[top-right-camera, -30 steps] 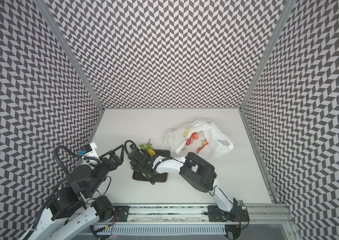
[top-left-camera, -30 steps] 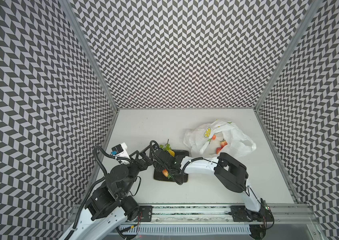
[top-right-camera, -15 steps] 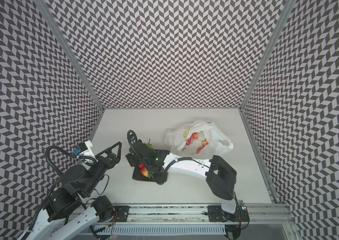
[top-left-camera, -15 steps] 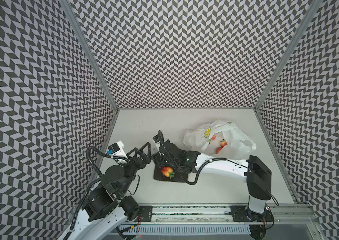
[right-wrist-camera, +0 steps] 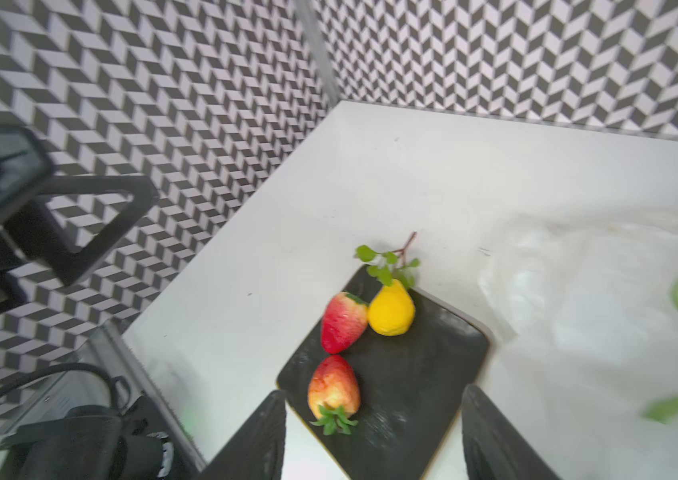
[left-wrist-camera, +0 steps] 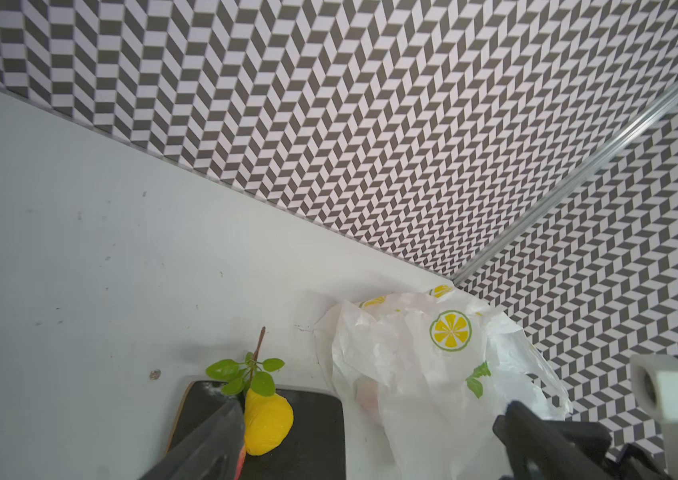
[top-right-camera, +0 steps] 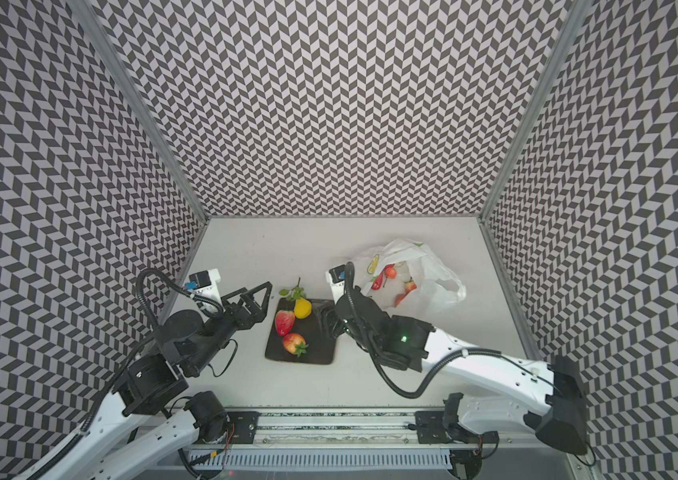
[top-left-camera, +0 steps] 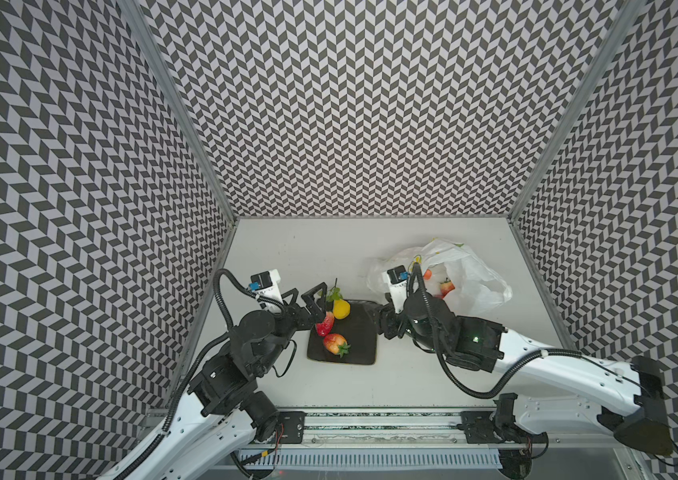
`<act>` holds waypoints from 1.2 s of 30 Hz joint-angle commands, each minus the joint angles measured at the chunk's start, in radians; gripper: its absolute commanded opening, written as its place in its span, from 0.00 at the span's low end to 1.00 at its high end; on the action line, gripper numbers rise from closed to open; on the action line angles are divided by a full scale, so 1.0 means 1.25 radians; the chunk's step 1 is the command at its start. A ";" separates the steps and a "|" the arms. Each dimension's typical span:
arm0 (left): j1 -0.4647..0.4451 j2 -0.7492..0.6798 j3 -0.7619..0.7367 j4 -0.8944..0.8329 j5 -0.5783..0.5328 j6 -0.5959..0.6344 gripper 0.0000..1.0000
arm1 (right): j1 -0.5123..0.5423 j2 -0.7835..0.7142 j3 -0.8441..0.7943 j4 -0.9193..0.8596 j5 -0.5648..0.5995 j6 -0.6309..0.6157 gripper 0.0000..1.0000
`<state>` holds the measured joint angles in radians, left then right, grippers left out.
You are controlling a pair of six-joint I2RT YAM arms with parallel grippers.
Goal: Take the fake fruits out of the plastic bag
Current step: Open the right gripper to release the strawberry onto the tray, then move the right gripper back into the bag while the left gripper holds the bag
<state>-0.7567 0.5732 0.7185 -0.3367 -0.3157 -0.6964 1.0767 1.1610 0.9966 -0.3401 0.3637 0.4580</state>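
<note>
Right wrist view: dark square plate (right-wrist-camera: 420,374) carries three fake fruits out of the bag: lemon (right-wrist-camera: 391,309) with a leafy twig, red strawberry (right-wrist-camera: 343,322) touching it, and red-yellow strawberry (right-wrist-camera: 334,388) just beside. Right gripper (right-wrist-camera: 372,392) hangs over the plate's right edge, fingers apart, nothing between them. Left gripper (left-wrist-camera: 370,409) sits at the plate's other side, fingers wide apart, empty. Plastic bag (top-left-camera: 470,278) lies on the table (top-left-camera: 287,249) just beyond the plate, right of it in both top views; at least three red fruits (top-right-camera: 389,272) show through it. Judged partway done, most fruit left to pull out.
</note>
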 commanded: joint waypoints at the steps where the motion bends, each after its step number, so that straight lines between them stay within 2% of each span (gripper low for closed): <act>1: 0.003 0.057 0.009 0.080 0.110 0.036 0.97 | -0.088 -0.069 -0.057 -0.086 0.021 0.093 0.61; 5: -0.018 0.161 0.026 0.129 0.228 0.052 0.97 | -0.192 -0.139 -0.124 -0.081 -0.015 0.126 0.57; 9: -0.141 0.256 0.055 0.157 0.178 0.076 1.00 | -0.258 -0.184 -0.171 -0.048 -0.062 0.140 0.56; 11: -0.176 0.307 0.071 0.169 0.171 0.082 1.00 | -0.288 -0.193 -0.186 -0.046 -0.065 0.150 0.55; 17: -0.230 0.441 0.113 0.204 0.206 0.111 1.00 | -0.358 -0.232 -0.228 -0.002 -0.115 0.161 0.55; 22: -0.231 0.535 0.140 0.204 0.196 0.122 1.00 | -0.403 -0.193 -0.253 0.033 -0.126 0.162 0.55; 25: -0.213 0.572 0.144 0.217 0.185 0.102 0.93 | -0.424 -0.135 -0.266 0.081 -0.140 0.159 0.54; 27: -0.197 0.594 0.140 0.231 0.195 0.087 0.87 | -0.424 -0.085 -0.263 0.098 -0.111 0.147 0.54; 33: -0.175 0.635 0.102 0.311 0.222 0.049 0.63 | -0.426 0.081 -0.240 0.128 -0.072 0.099 0.55; 36: -0.172 0.650 0.090 0.333 0.227 0.042 0.46 | -0.428 0.155 -0.232 0.104 -0.051 0.084 0.55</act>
<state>-0.9749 1.3708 0.8494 0.0109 -0.0463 -0.6254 0.5465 1.3048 0.6827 -0.2398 0.2535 0.5919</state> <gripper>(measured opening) 0.491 0.550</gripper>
